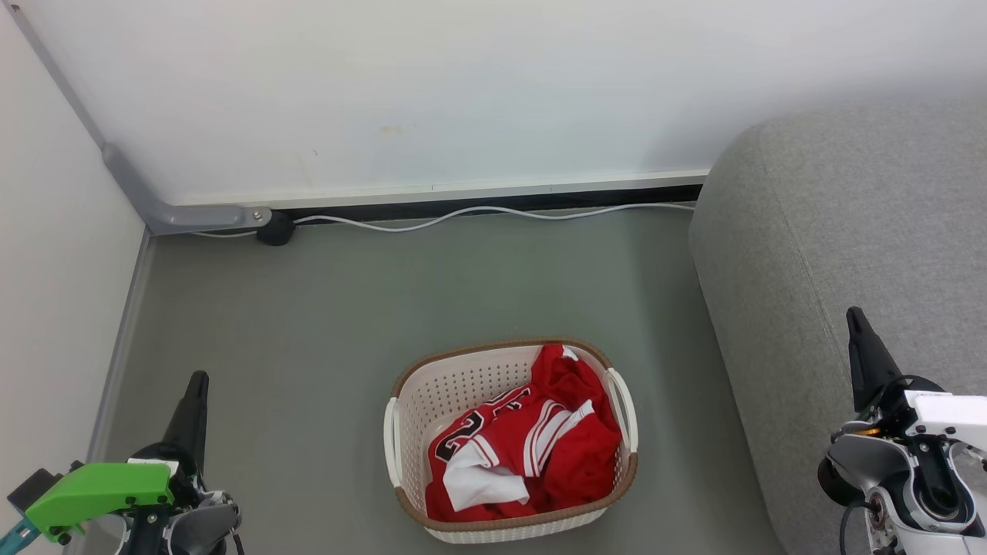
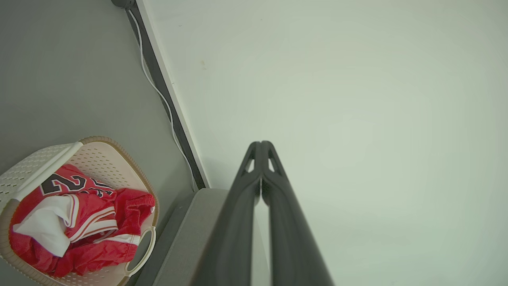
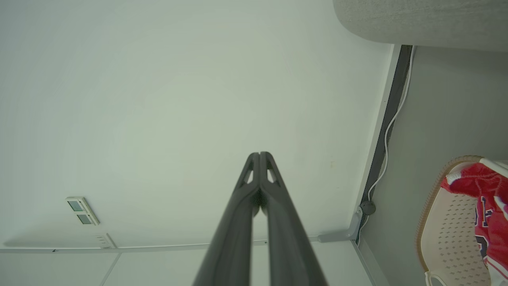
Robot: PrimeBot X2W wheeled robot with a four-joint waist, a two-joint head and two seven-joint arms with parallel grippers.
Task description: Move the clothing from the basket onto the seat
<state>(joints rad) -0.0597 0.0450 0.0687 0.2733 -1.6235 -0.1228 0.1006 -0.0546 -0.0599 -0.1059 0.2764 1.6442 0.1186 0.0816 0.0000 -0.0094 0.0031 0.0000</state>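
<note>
hovering shut and empty on either side: left gripper (image 1: 197, 385) over the floor (image 1: 324, 308), right gripper (image 1: 854, 320) over the seat (image 1: 833, 247). clothing (image 1: 532, 455) heaped in the basket (image 1: 432, 393) between them, inward and below both, bunched toward the seat side; probably the right arm's reach.

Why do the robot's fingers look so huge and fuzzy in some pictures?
Left wrist view: the left gripper sits right by the lens, so its fingers spread wide and soft toward the bottom edge. Right wrist view: same for the right gripper. Head view: even light, no glare, the clothing looks sharp.
</note>
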